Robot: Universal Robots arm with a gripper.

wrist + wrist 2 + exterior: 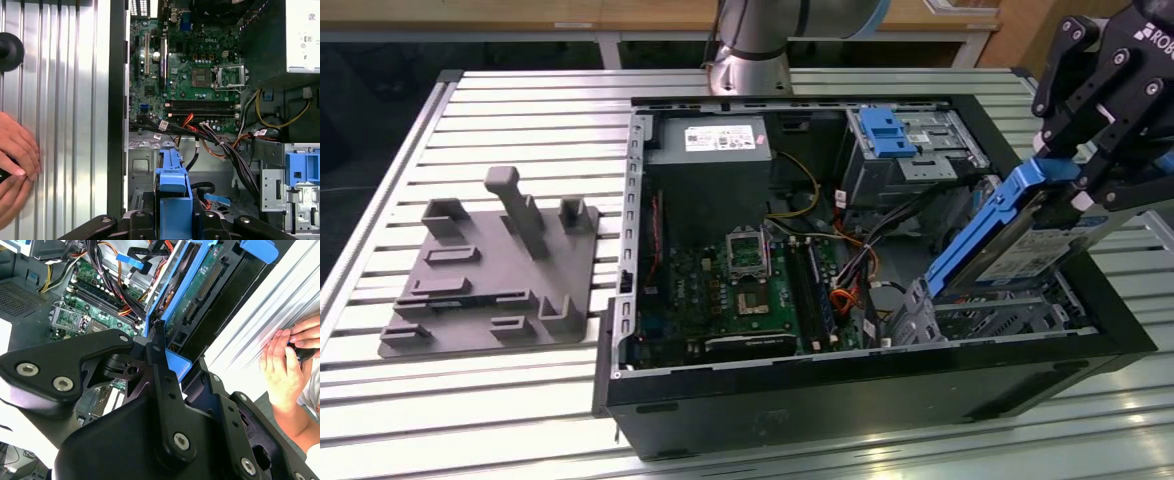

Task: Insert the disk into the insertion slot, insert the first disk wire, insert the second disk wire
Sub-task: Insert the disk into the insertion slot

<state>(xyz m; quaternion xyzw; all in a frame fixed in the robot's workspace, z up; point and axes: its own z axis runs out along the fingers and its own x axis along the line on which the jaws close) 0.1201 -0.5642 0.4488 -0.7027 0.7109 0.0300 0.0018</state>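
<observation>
Blue-framed disk (pixel 1007 235), clamped in the part-open pincer (pixel 1083 170), hangs tilted over the slot (pixel 994 312) at the exterior view's right; tilt could jam it on the slot rim or snag wires (pixel 854 265).

Body of the gripper (pixel 1070 172) cut off at the exterior view's right edge, disk (pixel 1021 255) lower end hidden behind insertion slot (pixel 1001 318) wall (depth indeterminate), hand (pixel 17 155) cropped in first wrist view.

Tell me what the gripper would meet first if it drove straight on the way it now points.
Probably the insertion slot: the gripper holds the disk tilted downward, its lower end near that cage's open top. Depth is unclear.
</observation>
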